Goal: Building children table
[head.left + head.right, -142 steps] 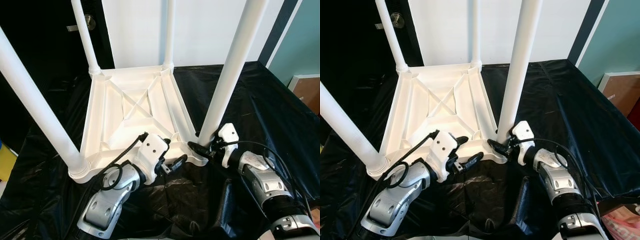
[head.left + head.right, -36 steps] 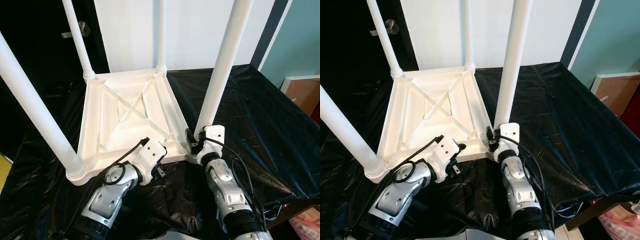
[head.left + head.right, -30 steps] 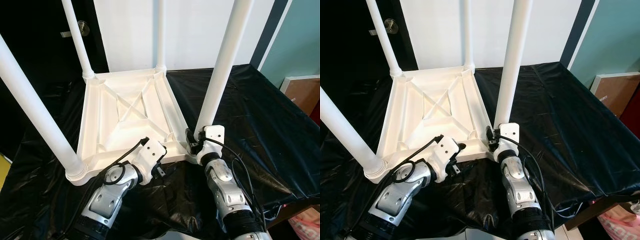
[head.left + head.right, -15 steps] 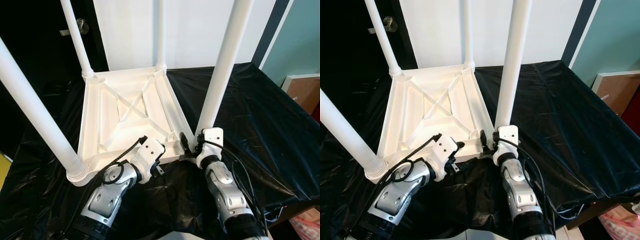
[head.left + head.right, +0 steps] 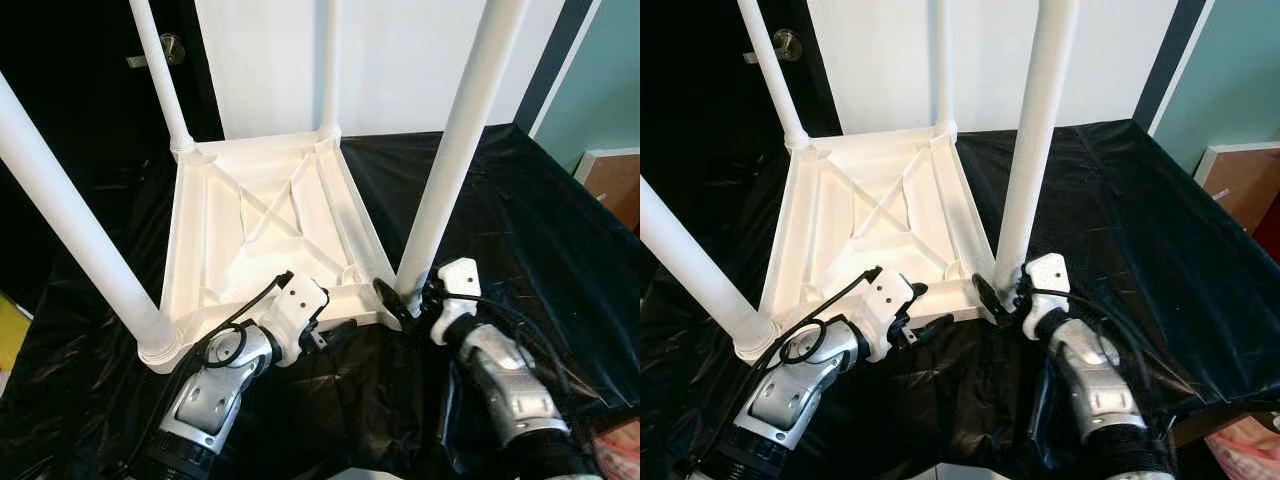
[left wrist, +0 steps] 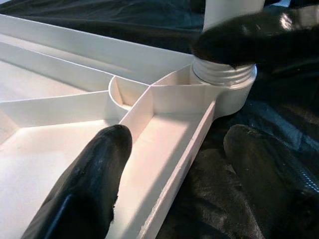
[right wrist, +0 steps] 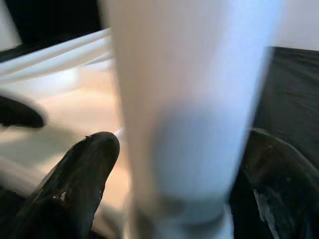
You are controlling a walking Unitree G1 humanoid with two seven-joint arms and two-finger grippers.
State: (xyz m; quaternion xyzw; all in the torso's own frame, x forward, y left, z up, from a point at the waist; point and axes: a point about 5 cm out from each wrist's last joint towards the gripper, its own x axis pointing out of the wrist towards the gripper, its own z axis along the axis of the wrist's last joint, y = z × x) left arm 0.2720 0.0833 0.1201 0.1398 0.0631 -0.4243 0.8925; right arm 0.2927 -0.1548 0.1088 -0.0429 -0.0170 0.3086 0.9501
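On the black-covered worktop [image 5: 520, 200] the upturned table [image 5: 255, 235] sits mid-surface — our left gripper [image 5: 335, 332] straddles its near rim, jaws wide, our right gripper [image 5: 405, 300] brackets the near-right leg [image 5: 455, 150], jaws wide. We should twist squarely — no tilting.

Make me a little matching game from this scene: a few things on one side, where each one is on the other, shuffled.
Things:
1. left gripper
2. right gripper
3. black sheet
4. door handle

Places:
A. spread under the upturned white table
B. far behind, on the dark door
C. fingers either side of the table's near rim
D. fingers either side of the base of the near right leg

Pairs: 1-C, 2-D, 3-A, 4-B
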